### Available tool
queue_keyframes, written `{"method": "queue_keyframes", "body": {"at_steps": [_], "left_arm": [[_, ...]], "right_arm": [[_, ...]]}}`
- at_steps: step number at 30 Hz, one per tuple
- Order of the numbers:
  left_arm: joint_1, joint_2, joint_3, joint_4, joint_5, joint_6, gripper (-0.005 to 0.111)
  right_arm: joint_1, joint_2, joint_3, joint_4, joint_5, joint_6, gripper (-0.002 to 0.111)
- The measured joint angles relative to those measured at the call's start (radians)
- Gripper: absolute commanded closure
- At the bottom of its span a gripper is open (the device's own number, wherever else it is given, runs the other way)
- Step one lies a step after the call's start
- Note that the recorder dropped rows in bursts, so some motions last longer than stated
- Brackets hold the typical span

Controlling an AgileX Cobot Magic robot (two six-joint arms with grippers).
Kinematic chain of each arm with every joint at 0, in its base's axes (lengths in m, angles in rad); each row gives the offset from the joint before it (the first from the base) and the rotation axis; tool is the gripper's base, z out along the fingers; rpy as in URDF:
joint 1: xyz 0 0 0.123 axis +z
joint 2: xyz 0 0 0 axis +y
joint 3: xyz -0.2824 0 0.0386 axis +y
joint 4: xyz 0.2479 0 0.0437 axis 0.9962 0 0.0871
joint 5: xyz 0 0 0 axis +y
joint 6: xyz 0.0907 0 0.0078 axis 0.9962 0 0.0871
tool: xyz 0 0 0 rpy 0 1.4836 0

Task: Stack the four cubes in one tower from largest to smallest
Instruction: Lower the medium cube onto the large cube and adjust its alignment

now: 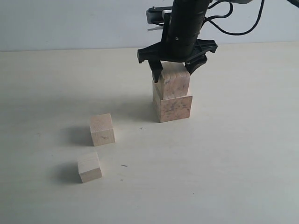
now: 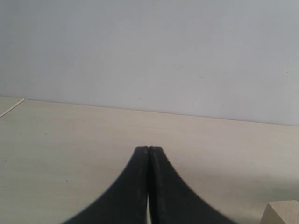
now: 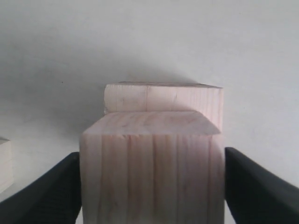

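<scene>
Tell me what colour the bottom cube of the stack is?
Pale wood with mottled pinkish-grey grain. The largest cube shows best in the exterior view.

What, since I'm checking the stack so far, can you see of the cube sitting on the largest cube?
The second cube is pale wood with pinkish mottling and straight striped grain on one face, edges slightly rounded. It sits flat on the largest cube, a little narrower than it, sides roughly parallel. The right gripper straddles it from above, black fingers flanking two opposite sides; whether they press on it is unclear.
</scene>
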Motion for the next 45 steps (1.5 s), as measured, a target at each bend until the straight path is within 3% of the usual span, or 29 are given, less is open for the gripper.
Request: {"method": "queue_keyframes", "body": {"at_steps": [45], "left_arm": [[0.000,0.000,0.000,0.000,0.000,0.001,0.107]], "right_arm": [[0.002,-0.025,0.000,0.012,0.032,-0.028,0.037]]}}
